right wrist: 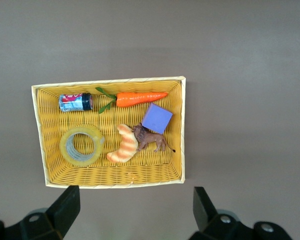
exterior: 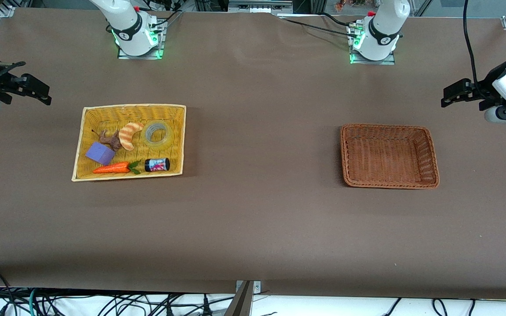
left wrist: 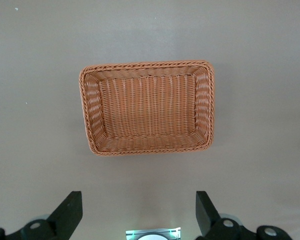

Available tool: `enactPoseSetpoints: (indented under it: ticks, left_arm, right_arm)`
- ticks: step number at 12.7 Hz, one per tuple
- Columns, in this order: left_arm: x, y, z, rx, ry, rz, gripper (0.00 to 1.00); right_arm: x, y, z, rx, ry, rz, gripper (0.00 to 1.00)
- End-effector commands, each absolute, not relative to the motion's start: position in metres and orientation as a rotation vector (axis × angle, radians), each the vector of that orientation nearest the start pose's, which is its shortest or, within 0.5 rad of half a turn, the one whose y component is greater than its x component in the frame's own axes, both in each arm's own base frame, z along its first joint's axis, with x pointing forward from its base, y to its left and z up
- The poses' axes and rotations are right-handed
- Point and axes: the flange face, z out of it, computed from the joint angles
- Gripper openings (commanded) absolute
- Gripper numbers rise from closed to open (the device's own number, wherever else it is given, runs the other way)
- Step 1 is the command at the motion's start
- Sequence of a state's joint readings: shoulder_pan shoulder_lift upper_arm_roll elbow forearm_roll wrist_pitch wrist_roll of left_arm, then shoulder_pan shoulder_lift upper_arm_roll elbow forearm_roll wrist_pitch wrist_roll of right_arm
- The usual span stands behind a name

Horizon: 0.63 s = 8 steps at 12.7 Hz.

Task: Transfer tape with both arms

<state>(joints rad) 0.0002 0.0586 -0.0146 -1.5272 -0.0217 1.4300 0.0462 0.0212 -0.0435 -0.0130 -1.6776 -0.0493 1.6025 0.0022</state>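
left pincer (left wrist: 135, 215), right pincer (right wrist: 132, 212) wide | tape (exterior: 157, 133) in yellow basket (exterior: 87, 145)

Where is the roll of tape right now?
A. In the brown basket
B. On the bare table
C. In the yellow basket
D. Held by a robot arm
C: the tape lies in the yellow basket beside the croissant; the brown basket holds nothing.

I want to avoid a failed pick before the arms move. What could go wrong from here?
The tape lies flat in the yellow basket, so open fingers may slide off its rim. The croissant lies close beside it and may get nudged. The brown basket sits at the left arm's end, so the handover might drop it.
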Motion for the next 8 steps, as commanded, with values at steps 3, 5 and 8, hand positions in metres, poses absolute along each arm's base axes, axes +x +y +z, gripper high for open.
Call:
enactPoseSetpoints:
  ticks: [3, 5, 8]
  left_arm:
    - [0.557, -0.0125, 0.605, -3.177, 0.09, 0.234, 1.0]
    - [0.557, -0.0125, 0.605, -3.177, 0.09, 0.234, 1.0]
    - [0.557, -0.0108, 0.605, -3.178, 0.085, 0.233, 1.0]
  right_arm:
    - [0.5428, -0.004, 0.5993, -3.197, 0.007, 0.029, 1.0]
    - [0.5442, -0.004, 0.5987, -3.197, 0.014, 0.024, 1.0]
    - [0.5441, -0.0023, 0.597, -3.197, 0.012, 0.041, 1.0]
